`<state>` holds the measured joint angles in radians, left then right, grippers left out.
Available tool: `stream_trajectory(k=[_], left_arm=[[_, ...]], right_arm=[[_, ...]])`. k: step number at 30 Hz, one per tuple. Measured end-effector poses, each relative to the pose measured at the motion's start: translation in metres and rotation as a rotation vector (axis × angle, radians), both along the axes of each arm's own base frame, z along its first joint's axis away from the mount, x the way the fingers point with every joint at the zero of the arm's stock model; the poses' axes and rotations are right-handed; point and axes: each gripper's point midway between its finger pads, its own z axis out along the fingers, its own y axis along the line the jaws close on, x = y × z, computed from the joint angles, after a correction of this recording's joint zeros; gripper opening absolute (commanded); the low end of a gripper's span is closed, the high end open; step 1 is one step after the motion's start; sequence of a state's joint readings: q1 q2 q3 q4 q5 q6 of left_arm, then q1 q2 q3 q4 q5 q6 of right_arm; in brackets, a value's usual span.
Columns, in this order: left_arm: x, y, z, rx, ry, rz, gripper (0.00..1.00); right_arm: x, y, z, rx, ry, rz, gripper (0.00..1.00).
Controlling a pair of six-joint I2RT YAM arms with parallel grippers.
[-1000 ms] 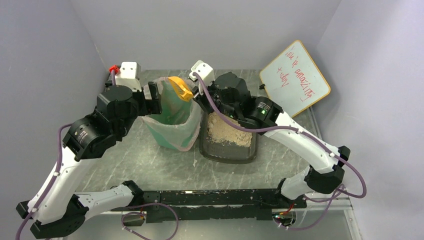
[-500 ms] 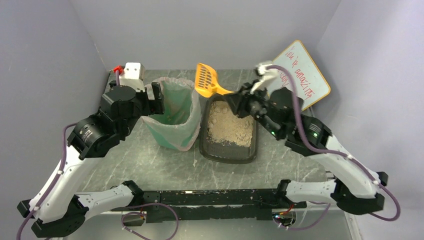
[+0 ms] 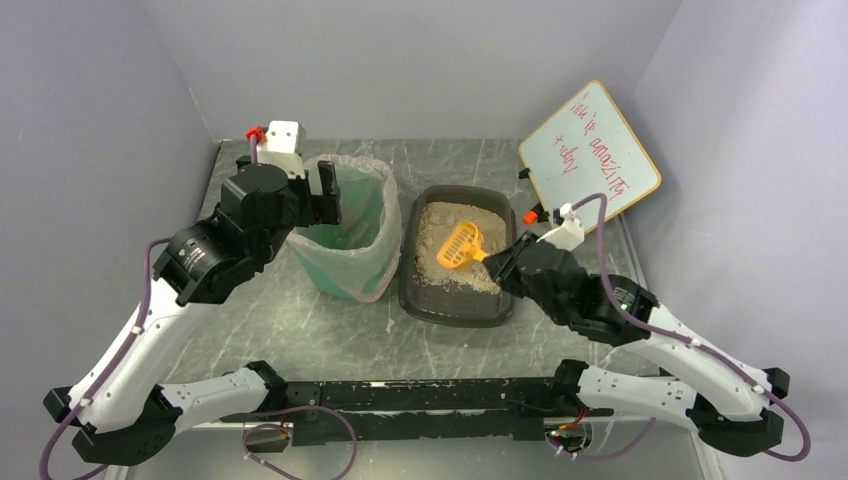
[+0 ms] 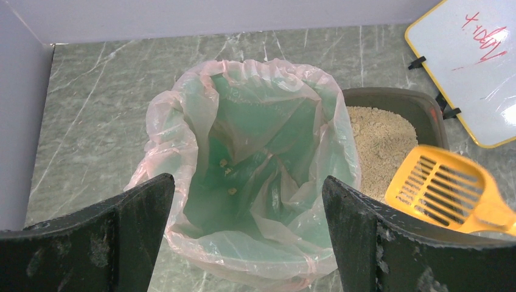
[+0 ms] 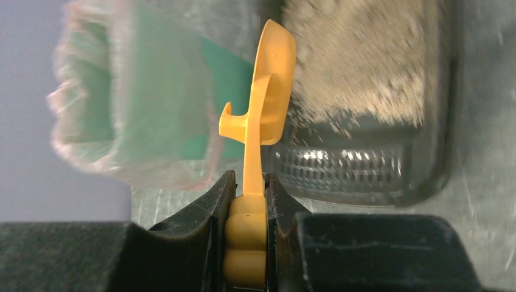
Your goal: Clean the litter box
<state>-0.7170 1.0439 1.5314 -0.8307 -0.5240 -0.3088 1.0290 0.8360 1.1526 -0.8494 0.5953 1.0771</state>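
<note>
**Litter box** (image 3: 455, 312): shallow dark grey plastic tray with rounded corners. It stands on the table (image 3: 300, 320) just right of the bin, and their sides are close or touching. Beige sandy litter (image 3: 437, 222) is heaped toward the far end, leaving the near floor thinly covered.

**Scoop** (image 3: 458, 247): orange plastic with a slotted head. The head lies over the litter near the middle of the box, with the handle running toward the right arm. Whether the head touches the litter cannot be told. The right wrist view shows it edge-on (image 5: 268, 103).

**Right pincer** (image 5: 248, 182): clenched on the scoop handle, one finger on each flat side. It sits at the right edge of the box.

**Left pincer** (image 4: 246, 188): released wide and holding nothing. It hangs over the left side of the bin, and its camera looks down into the bag.

**Bin** (image 3: 352, 262): green, lined with a clear bag whose pinkish edge folds over the rim. A few small beige bits (image 4: 228, 173) lie at the bottom.

**Whiteboard** (image 3: 590, 155): yellow frame and red handwriting. It leans tilted against the right wall, beyond the litter box.

**Table**: grey-green, marble-veined surface.
</note>
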Motion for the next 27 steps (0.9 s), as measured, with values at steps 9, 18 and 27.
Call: stream_trajectory(k=[9,18,27], left_arm=[[0.003,-0.003,-0.004,0.009,0.011,-0.003,0.97],[0.003,-0.003,-0.005,0.019,0.012,-0.006,0.97],[0.003,-0.002,-0.006,0.039,0.014,-0.011,0.97]], right_arm=[[-0.007,-0.015,-0.095,0.098,0.269,-0.284,0.0],[0.01,0.011,-0.13,0.205,0.331,-0.396,0.0],[0.029,0.045,-0.153,0.274,0.361,-0.439,0.0]])
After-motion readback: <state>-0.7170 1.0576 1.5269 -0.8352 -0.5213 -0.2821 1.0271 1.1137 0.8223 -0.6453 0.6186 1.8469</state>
